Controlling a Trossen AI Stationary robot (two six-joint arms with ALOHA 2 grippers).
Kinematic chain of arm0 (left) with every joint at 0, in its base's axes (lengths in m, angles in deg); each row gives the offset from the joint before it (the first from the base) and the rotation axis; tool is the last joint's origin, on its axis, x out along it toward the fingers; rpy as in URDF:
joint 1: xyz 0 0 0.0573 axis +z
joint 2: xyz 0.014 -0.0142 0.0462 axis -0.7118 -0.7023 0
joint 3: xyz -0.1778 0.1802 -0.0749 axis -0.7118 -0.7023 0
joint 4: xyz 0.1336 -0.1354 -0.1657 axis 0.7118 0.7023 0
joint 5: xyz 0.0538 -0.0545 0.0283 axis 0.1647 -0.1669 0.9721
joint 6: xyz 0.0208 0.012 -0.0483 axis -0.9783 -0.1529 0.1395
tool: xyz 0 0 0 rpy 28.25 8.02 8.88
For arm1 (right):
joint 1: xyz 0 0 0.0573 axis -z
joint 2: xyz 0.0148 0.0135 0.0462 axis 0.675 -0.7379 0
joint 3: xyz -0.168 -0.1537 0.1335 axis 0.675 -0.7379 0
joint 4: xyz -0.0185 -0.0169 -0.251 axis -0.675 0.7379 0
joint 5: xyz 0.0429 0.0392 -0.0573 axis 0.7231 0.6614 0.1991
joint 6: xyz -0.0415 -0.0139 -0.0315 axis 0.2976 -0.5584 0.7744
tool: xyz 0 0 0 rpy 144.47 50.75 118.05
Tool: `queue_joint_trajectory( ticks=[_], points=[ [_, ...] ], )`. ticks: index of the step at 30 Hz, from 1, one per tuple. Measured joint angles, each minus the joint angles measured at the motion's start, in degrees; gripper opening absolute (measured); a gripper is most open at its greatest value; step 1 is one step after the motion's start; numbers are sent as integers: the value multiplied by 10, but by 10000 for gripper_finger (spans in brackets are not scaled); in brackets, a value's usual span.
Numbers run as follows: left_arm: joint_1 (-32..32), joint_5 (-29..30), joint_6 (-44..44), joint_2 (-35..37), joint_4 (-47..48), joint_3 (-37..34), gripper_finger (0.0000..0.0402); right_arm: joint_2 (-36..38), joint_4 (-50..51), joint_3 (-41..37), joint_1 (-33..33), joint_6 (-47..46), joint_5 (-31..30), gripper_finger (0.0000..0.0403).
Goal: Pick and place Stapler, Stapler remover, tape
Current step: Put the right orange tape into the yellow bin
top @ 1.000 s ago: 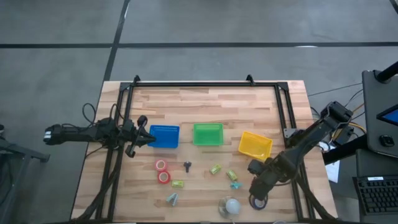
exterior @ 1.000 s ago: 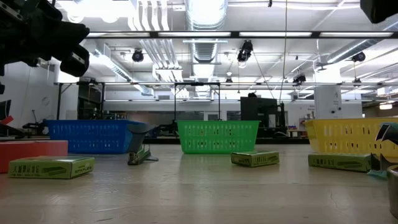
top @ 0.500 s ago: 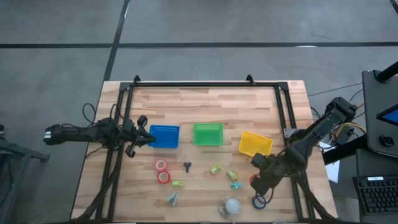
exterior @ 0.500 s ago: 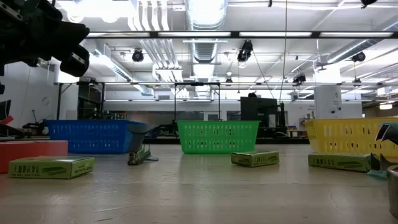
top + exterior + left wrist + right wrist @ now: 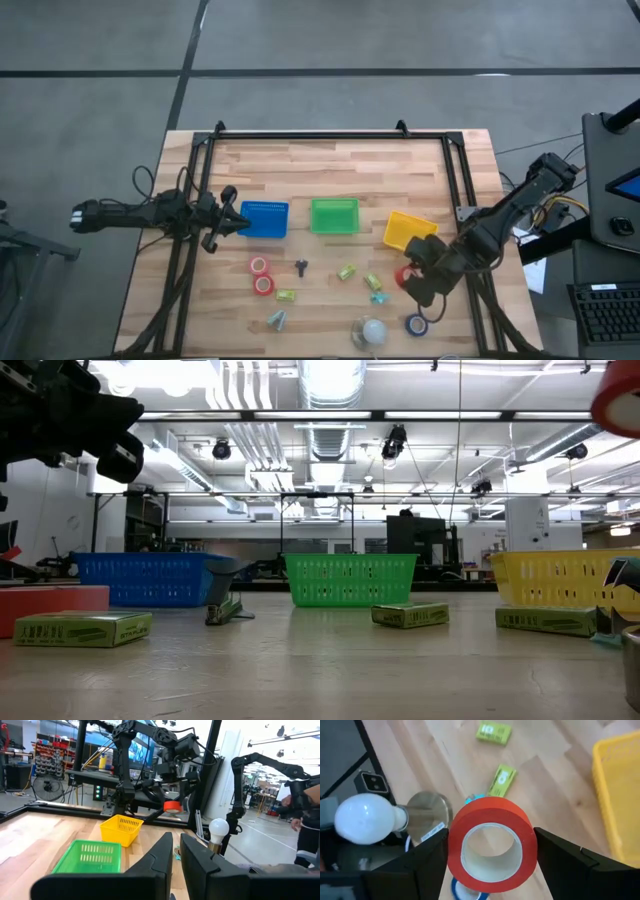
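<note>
Some writing can be read. A red tape roll (image 5: 492, 843) is clamped in the right gripper (image 5: 420, 280), lower right of the high view. Two red rolls (image 5: 261, 276) and one blue roll (image 5: 416, 324) are counted on the table. The left gripper (image 5: 240, 222) is nearly closed, empty, beside the blue basket (image 5: 265, 219).

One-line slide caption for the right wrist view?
Right pincer holds a red tape roll above the table, near the yellow basket.
</note>
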Motion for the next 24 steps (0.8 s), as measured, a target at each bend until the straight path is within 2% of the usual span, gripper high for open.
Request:
queue_joint_trajectory(
  ticks=[14,19,24],
  points=[
    [0,0,0,0,1,0,42,2,2,-1,6,6,-21,264],
    [0,0,0,0,1,0,42,3,15,-1,6,-44,-18,262],
    [0,0,0,0,0,0,42,9,80,-1,6,-118,1,264]
  ],
)
